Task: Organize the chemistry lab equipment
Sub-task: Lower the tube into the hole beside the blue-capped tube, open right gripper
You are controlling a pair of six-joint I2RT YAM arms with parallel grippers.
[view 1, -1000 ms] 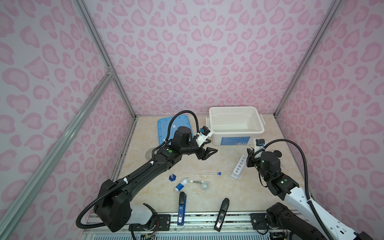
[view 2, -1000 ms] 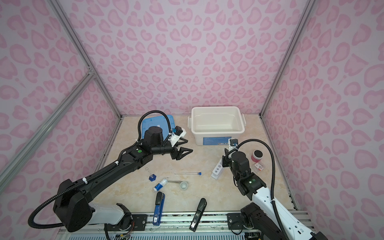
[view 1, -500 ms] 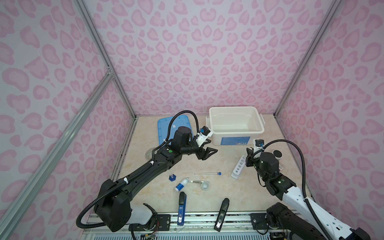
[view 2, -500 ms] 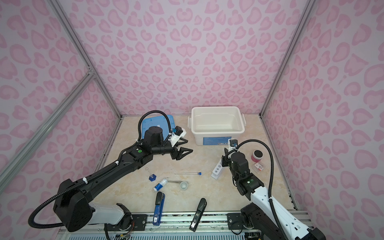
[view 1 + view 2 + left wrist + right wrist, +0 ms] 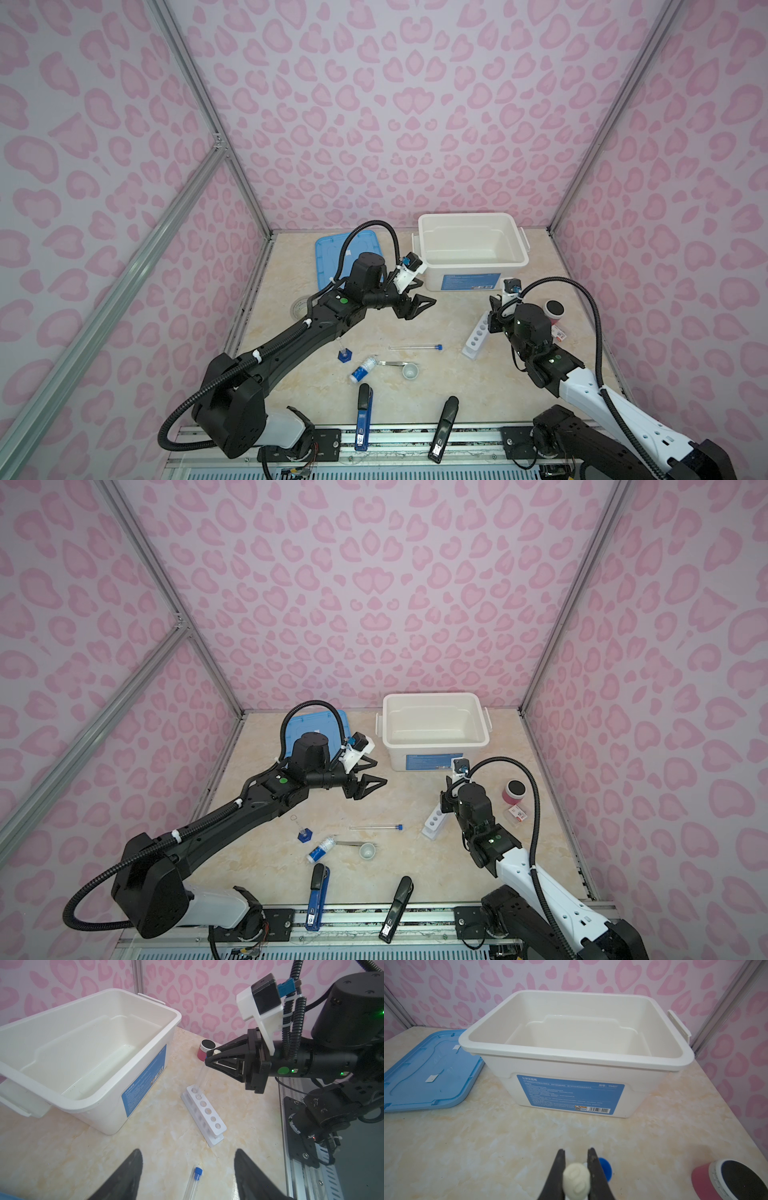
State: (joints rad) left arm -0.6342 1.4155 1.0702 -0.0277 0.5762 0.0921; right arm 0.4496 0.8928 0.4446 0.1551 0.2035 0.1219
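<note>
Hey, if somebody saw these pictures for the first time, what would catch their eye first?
Probably the right gripper, shut on a white-capped test tube whose lower end meets a hole near one end of the white holed rack, at the right of the table. Next, the left gripper hanging open above the table's middle, in front of the open white bin at the back, with a blue lid lying flat beside it.
</note>
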